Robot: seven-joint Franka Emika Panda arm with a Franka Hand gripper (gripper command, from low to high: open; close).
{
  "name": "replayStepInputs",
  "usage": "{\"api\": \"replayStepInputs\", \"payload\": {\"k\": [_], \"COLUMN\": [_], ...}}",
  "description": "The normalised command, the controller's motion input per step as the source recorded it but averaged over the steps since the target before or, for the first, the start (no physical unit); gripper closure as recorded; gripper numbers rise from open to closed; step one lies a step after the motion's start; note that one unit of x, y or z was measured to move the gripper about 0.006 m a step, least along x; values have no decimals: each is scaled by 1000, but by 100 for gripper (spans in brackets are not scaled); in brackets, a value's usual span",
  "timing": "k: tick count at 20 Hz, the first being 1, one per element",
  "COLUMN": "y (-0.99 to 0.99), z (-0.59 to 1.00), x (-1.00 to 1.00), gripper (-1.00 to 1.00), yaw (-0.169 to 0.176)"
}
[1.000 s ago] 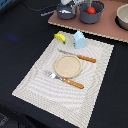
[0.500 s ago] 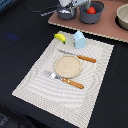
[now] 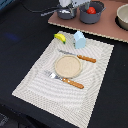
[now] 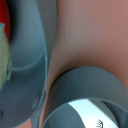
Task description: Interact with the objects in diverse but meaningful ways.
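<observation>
My gripper [image 3: 68, 5] is at the far edge of the exterior view, just above a small dark grey pot [image 3: 65, 13]; its jaws are too blurred to read. A larger dark grey pot [image 3: 91, 16] beside it holds the red tomato [image 3: 91, 10]. The yellow banana [image 3: 60, 37] and the pale blue-white carton [image 3: 79, 39] stand at the far edge of the striped placemat [image 3: 40, 85]. The wrist view shows the larger pot's wall [image 4: 30, 55] with red [image 4: 4, 20] inside, and the smaller pot [image 4: 85, 85] with a white piece [image 4: 92, 112] in it. No fingers show there.
A tan plate [image 3: 67, 65] lies mid-placemat, with a wooden-handled knife [image 3: 80, 56] behind it and a fork [image 3: 67, 80] in front. Both pots sit on a brown board [image 3: 107, 27]. A pale bowl [image 3: 123, 16] is at the exterior view's right edge.
</observation>
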Motion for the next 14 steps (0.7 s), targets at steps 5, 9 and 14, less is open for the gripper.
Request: {"api": "replayStepInputs", "payload": {"k": [5, 9, 14], "y": [201, 211, 211], "z": [-142, -142, -133], "x": [148, 144, 130], "gripper": [-100, -100, -100], "yaw": [0, 0, 0]}}
